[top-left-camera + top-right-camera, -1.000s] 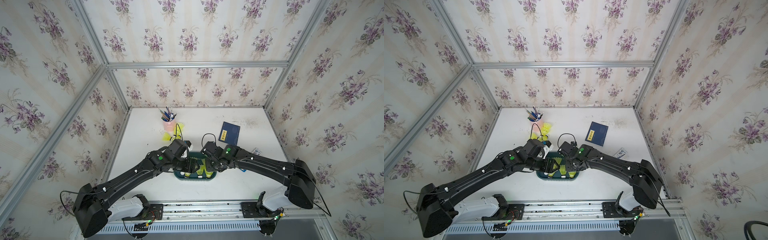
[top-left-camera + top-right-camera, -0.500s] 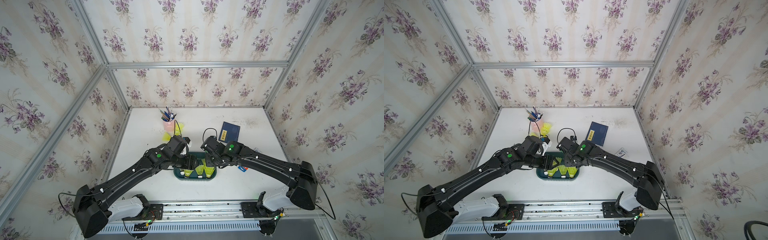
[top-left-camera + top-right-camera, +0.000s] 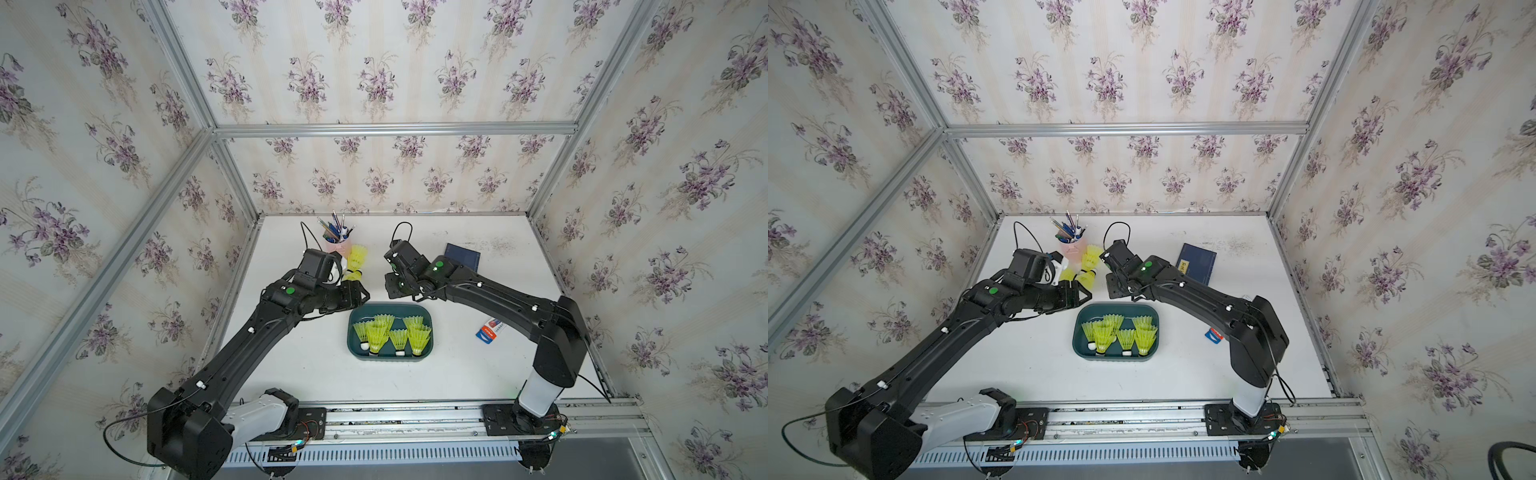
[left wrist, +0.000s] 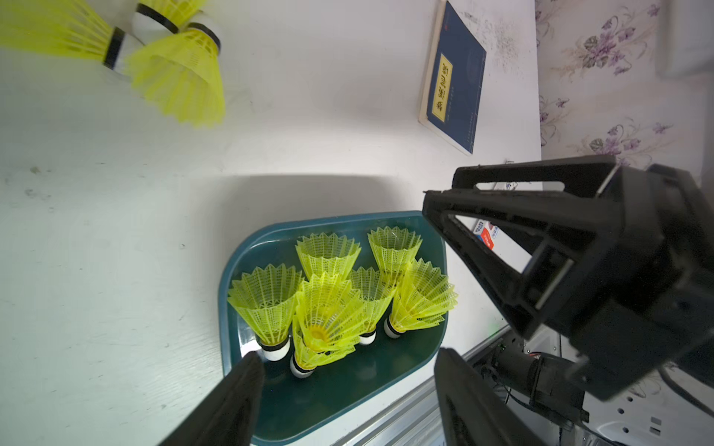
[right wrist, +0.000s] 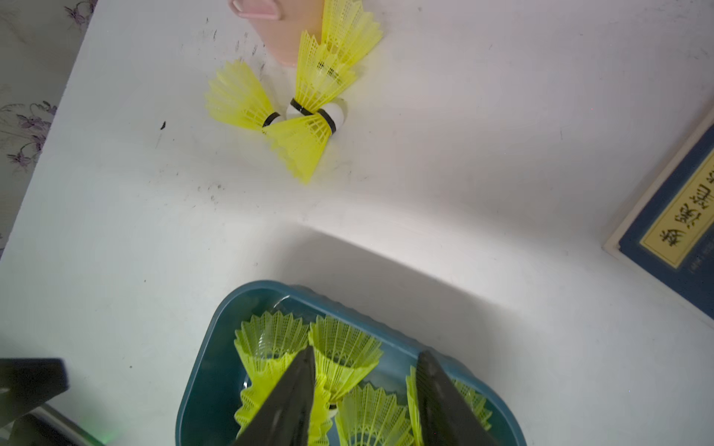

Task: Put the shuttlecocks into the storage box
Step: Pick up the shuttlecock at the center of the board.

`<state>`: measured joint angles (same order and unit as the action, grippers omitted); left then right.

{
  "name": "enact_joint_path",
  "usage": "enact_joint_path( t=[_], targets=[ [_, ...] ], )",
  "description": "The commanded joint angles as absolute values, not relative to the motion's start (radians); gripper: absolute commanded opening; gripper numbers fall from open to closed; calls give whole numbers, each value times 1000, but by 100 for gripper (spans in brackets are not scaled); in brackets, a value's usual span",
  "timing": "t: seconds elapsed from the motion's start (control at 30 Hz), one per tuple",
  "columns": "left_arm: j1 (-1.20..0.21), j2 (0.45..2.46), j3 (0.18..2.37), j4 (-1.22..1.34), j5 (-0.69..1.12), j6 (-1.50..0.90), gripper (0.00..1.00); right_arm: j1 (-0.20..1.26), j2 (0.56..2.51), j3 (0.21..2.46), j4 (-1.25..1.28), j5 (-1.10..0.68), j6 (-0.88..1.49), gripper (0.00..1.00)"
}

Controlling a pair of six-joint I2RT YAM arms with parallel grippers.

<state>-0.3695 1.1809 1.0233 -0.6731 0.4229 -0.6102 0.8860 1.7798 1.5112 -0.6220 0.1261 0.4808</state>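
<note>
The shuttlecocks in the storage box (image 3: 390,306) (image 3: 1117,306) are hard to count. They stand with their white tips down in about six clumps (image 3: 390,334) (image 3: 1121,334), and some are nested inside each other. The teal box sits on a white table (image 3: 316,365).

More loose shuttlecocks (image 3: 356,259) (image 3: 1088,266) lie on the table beyond the box's far edge. In both top views the left arm covers part of this cluster. The right wrist view shows four of them (image 5: 309,104) touching or overlapping.

A pink pen cup (image 3: 338,245) (image 5: 286,38) stands just beside that cluster, on its side away from the box. It is cut off at the frame edge in the right wrist view. A navy book (image 3: 462,257) (image 4: 456,81) lies past the box's far right corner, also partly cropped in the right wrist view (image 5: 680,216). A small red and blue packet (image 3: 490,330) lies to the right of the box; its print is too small to read.

In both top views the fingertips blur into the dark arms. The wrist views show them better:

- **Left gripper** (image 3: 359,294) (image 4: 347,355): it hovers by the box's far left corner, with its fingers (image 4: 232,397) spread wide and nothing between them.
- **Right gripper** (image 3: 395,287) (image 5: 366,351): it hovers by the far edge of the box, with its fingers (image 5: 293,386) parted more narrowly. They grip nothing, and only the boxed shuttlecocks (image 5: 340,351) show through the gap.
</note>
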Motion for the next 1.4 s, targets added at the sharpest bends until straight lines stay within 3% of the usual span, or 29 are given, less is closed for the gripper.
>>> enact_joint_path(
  t=[0.0, 0.53, 0.77, 1.0, 1.13, 1.23, 1.37],
  targets=[
    [-312, 1193, 1027, -692, 455, -570, 73, 886, 1819, 1528, -552, 86, 444, 46],
    [-115, 1305, 977, -573, 469, -599, 71, 852, 2034, 1691, -462, 71, 584, 47],
    [-91, 1406, 975, -481, 425, -764, 67, 832, 2072, 1736, -430, -23, 571, 47],
    [-91, 1564, 1008, -409, 327, -983, 66, 777, 2087, 1765, -403, -231, 480, 60],
    [-99, 1633, 1070, -416, 262, -1059, 66, 738, 2120, 1822, -470, -295, 410, 64],
    [-113, 1685, 1114, -419, 218, -1112, 66, 720, 2143, 1864, -523, -326, 356, 76],
    [-150, 1754, 1165, -433, 181, -1181, 66, 715, 2169, 1929, -604, -327, 301, 82]
  ],
)
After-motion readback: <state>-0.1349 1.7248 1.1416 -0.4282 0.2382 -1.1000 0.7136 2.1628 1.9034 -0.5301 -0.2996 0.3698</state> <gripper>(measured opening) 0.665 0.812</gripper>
